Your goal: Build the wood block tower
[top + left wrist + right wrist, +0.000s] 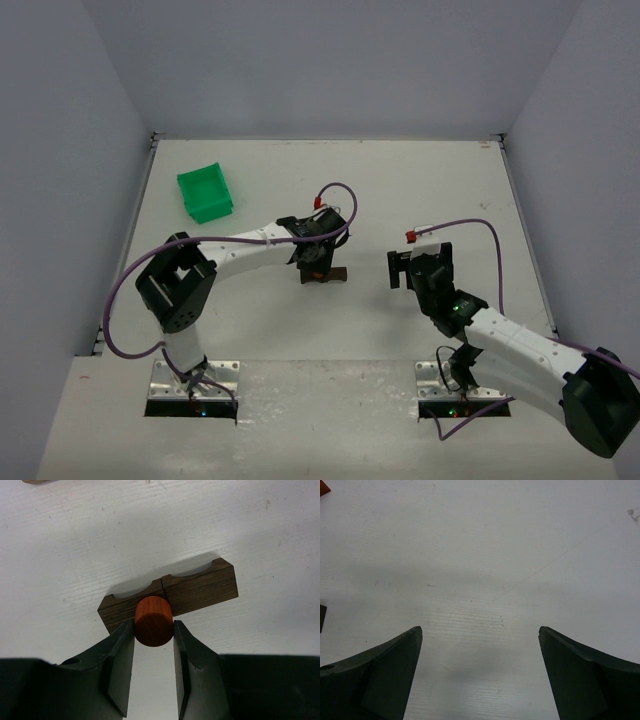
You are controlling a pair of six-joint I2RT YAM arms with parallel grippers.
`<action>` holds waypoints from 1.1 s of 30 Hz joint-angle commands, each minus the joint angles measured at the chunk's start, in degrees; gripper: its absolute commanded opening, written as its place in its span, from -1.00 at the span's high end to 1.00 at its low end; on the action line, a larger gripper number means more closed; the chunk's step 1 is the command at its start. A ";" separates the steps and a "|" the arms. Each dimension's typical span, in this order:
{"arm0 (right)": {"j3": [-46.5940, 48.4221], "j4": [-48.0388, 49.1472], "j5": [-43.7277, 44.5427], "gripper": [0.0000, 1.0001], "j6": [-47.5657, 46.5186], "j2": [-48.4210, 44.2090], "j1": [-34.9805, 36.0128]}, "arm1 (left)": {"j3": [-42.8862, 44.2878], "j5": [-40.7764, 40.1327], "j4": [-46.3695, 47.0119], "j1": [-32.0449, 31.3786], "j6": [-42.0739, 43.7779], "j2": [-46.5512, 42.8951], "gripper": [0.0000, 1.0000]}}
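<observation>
In the left wrist view my left gripper point(154, 626) is shut on a reddish-orange wooden cylinder point(153, 615), one finger on each side. The cylinder sits right at the near edge of two dark brown blocks end to end, each with one scooped notch, in line with the left notch. The blocks lie flat on the table. From above, the left gripper point(318, 262) hangs over the blocks point(338, 273) at mid-table. My right gripper point(404, 269) stands to the right of it, wide open point(480, 630) over bare table, holding nothing.
A green plastic bin point(206, 192) stands at the back left. A pale wooden piece point(35, 481) shows at the top left edge of the left wrist view. An orange piece point(322, 487) shows in the top left corner of the right wrist view.
</observation>
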 commanded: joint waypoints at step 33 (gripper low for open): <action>1.55 1.73 2.29 -0.97 0.25 -0.70 -0.10 | 0.39 -1.07 1.86 -0.29 0.45 -0.30 0.91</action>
